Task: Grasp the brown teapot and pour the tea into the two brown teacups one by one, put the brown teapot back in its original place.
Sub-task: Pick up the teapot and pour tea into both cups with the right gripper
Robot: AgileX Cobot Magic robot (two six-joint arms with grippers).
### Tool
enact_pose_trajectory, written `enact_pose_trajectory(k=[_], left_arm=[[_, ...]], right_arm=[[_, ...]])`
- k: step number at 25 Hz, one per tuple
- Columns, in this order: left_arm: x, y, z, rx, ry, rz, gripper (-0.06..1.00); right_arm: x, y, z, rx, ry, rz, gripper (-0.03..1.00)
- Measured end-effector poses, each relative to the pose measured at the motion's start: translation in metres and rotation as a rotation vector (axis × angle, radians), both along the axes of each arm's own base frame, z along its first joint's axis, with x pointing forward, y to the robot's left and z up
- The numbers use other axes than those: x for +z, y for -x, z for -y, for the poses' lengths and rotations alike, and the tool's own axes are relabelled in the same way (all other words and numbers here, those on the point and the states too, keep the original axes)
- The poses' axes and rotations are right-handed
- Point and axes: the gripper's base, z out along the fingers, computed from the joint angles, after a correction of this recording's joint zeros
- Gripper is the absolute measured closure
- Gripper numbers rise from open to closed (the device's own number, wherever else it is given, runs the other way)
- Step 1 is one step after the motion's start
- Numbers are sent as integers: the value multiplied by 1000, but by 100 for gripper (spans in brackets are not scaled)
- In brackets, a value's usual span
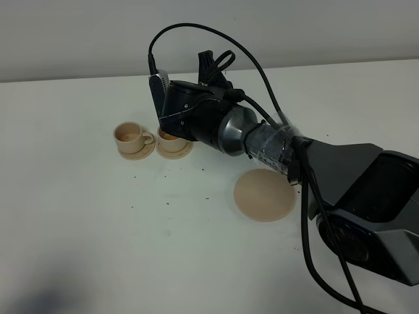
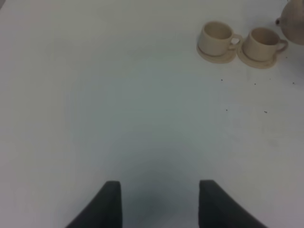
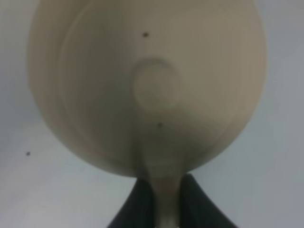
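The brown teapot (image 3: pixel 147 85) fills the right wrist view. Its loop handle (image 3: pixel 164 199) runs down between the dark fingers of my right gripper (image 3: pixel 166 209), which is shut on it. From the high camera my right arm (image 1: pixel 196 118) hides the teapot and hangs over the right teacup (image 1: pixel 171 140). The left teacup (image 1: pixel 131 135) stands on its saucer beside it. The left wrist view shows both teacups (image 2: pixel 216 38) (image 2: pixel 261 43) and an edge of the teapot (image 2: pixel 295 21) just beyond the right one. My left gripper (image 2: pixel 159 204) is open over bare table, far from them.
The flat round plate (image 1: pixel 265 194) lies bare on the white table, to the right of the cups and below my right arm. Small dark specks (image 1: pixel 167 175) dot the table in front of the cups. A black cable (image 1: pixel 262 72) loops above the arm.
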Motion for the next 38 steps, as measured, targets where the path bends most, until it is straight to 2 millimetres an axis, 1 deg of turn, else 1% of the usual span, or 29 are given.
enact_pose_trajectory(k=[16,21,38], left_arm=[[0,0,0,0,0,0,55],[0,0,0,0,0,0,55],[0,0,0,1,1,0,55]], right_arm=[[1,2,-3,50,64,22,86],[-9,1,-3,58,91,14,86],[-7,4,-7,110,141,31,86]])
